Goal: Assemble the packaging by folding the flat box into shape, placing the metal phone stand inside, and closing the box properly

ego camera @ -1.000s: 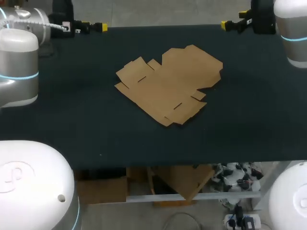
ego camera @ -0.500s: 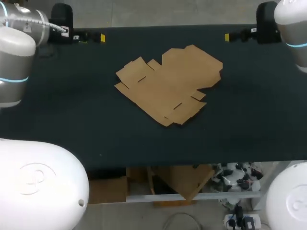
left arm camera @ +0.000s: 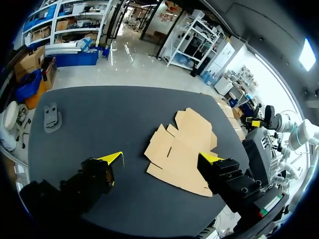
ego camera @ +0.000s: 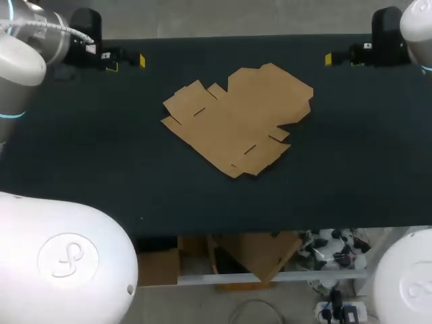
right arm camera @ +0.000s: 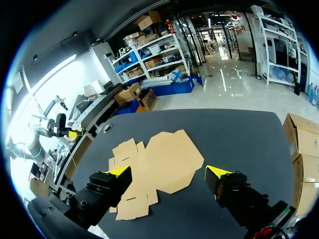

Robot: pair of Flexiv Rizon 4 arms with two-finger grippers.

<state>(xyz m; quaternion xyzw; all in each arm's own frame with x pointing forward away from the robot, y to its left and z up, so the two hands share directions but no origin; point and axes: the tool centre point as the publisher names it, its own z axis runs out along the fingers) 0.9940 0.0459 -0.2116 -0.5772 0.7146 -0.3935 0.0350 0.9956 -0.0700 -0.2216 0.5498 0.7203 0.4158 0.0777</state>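
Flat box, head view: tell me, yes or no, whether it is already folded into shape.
No, the flat box lies spread out on the table, with no wall or flap standing up.

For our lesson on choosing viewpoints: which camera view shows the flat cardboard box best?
The head view: the flat box lies whole and uncovered, seen from above, flaps and slots clear. In the left wrist view the left hand covers one corner; in the right wrist view the right hand hides part of an edge.

Flat cardboard box [left arm camera: 185, 149] on dark table [left arm camera: 99, 112], just ahead of wide-open left claw [left arm camera: 162, 157]
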